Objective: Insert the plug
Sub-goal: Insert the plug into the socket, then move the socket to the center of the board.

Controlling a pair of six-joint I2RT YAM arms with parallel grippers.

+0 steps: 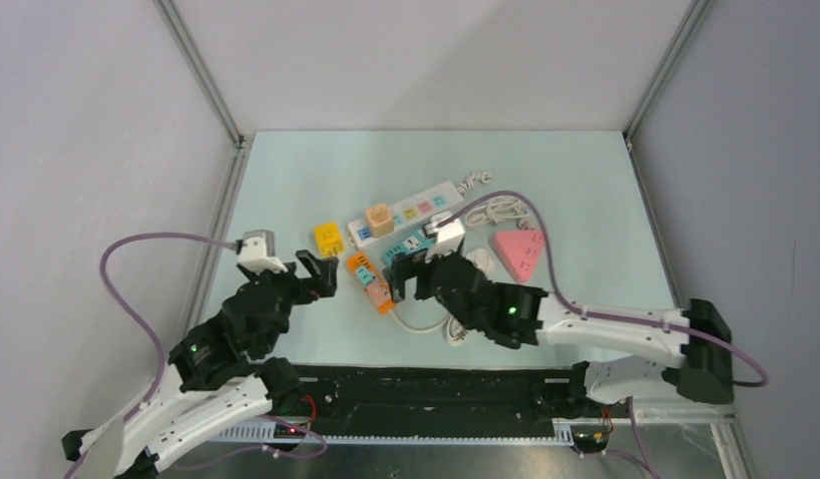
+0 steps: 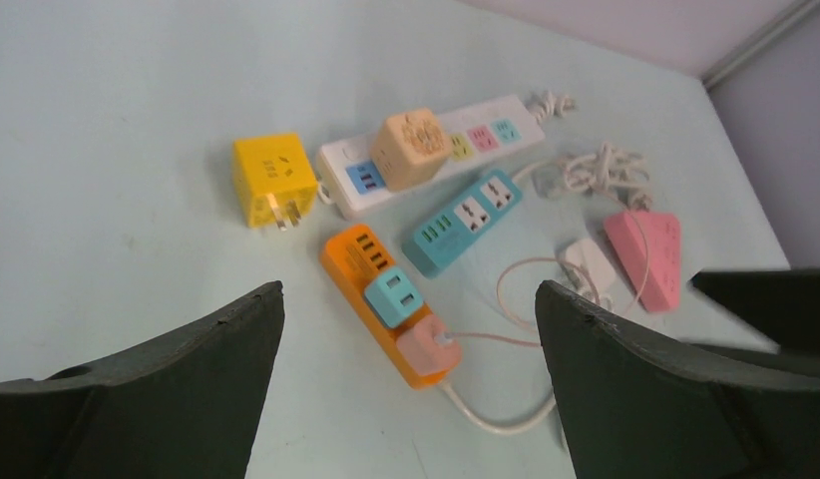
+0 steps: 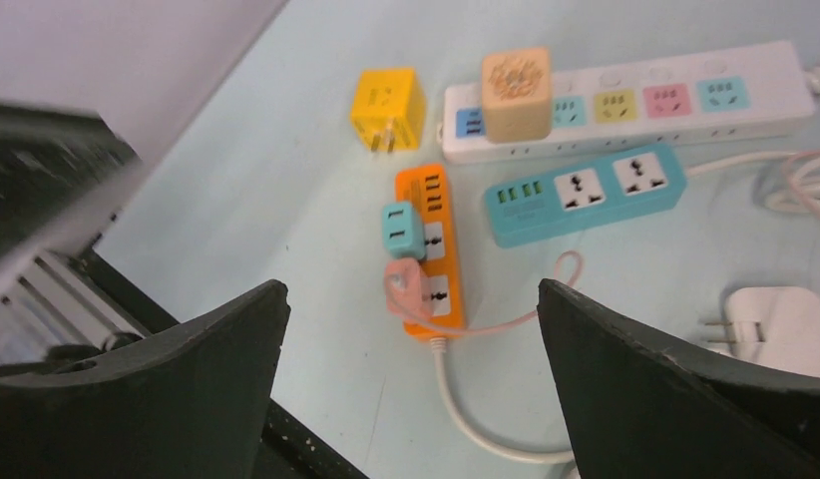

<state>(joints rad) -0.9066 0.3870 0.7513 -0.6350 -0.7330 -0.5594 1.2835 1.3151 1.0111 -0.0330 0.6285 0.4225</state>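
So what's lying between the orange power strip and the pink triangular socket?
In the left wrist view, a white charger and a loop of thin pink cable lie between them.

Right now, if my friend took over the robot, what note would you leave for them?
The left gripper is open and empty. So is the right gripper.
The orange plastic power strip holds a teal adapter and a pink plug.
The yellow cube adapter and white charger lie loose with bare prongs.
The blue power strip has free sockets.
Left to do: grasp a loose plug and insert it. Which one is unclear.
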